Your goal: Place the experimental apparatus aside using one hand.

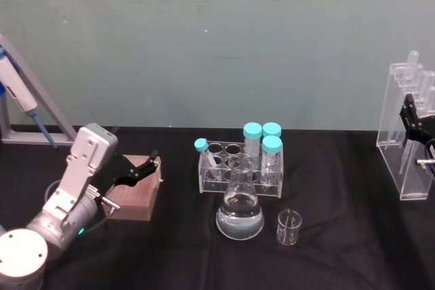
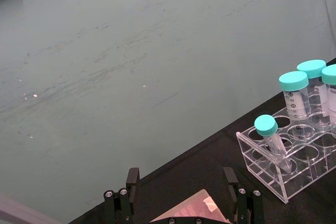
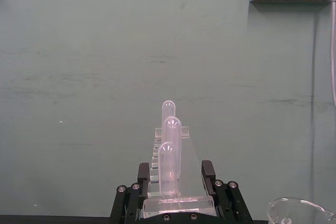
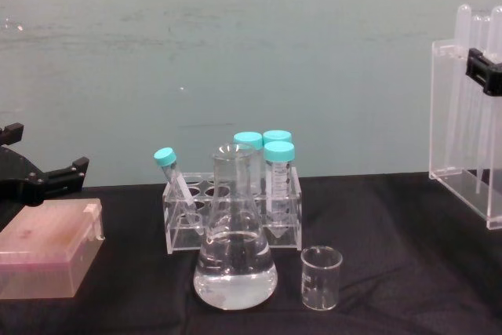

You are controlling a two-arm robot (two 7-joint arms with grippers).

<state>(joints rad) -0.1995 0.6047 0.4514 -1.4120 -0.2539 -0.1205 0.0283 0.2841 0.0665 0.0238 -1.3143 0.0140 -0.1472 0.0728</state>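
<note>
The acrylic stand (image 1: 406, 168) is held upright in the air above the far right of the black table (image 1: 340, 168), its long axis vertical. Its three round-topped tubes (image 3: 168, 169) point straight up in a single row. The right gripper (image 1: 410, 115) is clamped on the stand high up, one finger (image 3: 143, 174) against each side wall. Well to its left, near the table's middle, one conical flask (image 1: 240, 208) holds clear liquid in its wide bottom. Just beside it on the right is one small beaker (image 1: 289, 227), which looks empty. Behind them a clear rack (image 1: 228, 171) carries four teal-capped tubes (image 1: 272, 147) — three upright, one leaning. The left gripper (image 1: 152, 164) hovers with fingers spread over a pink box (image 1: 139, 198) at the left.
</note>
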